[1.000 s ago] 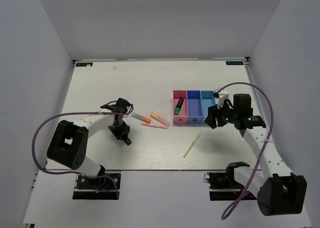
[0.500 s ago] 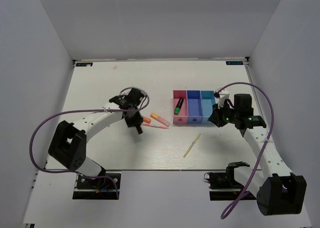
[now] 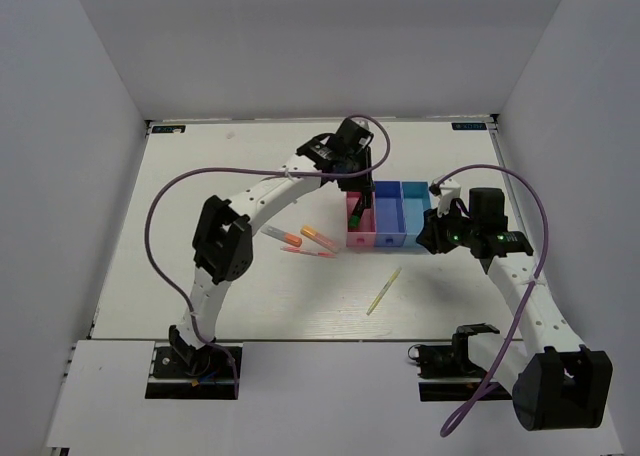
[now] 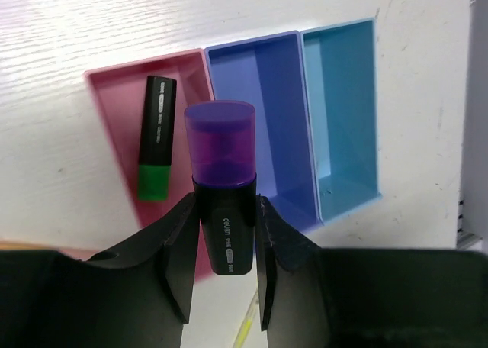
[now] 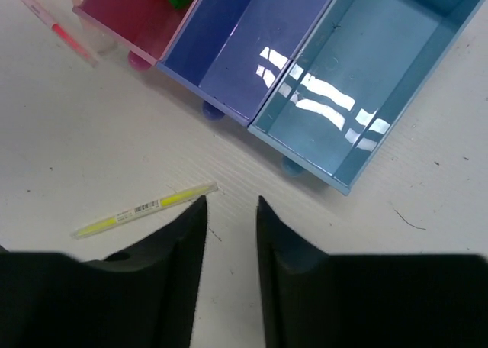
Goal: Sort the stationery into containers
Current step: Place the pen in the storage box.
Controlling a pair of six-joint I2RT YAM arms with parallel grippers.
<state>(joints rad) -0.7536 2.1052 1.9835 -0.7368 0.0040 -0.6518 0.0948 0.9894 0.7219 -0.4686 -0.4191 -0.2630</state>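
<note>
Left gripper (image 4: 224, 211) swung over bins (image 4: 263, 127), gripping purple marker (image 4: 221, 146); lower barrel hidden

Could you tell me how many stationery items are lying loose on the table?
4: left highlighter and right highlighter beside the pink bin; thin pink pen just nearer; pale-yellow pen before the bins. The arms may hide more.

we see the purple marker (image 4: 221, 172) pinched in the left claw (image 4: 223, 241) over the joined pink bin (image 4: 114, 127), blue-purple bin (image 4: 271, 111) and cyan bin (image 4: 343, 96). the black-green marker (image 4: 156, 148) lies flat in the pink bin. left of the bins, mid-frame, two orange highlighters (image 3: 320, 238) (image 3: 282, 237) and a thin pink pen (image 3: 310, 252) lie on the bench, and a pale-yellow pen (image 3: 384, 291) lies below them.
</note>
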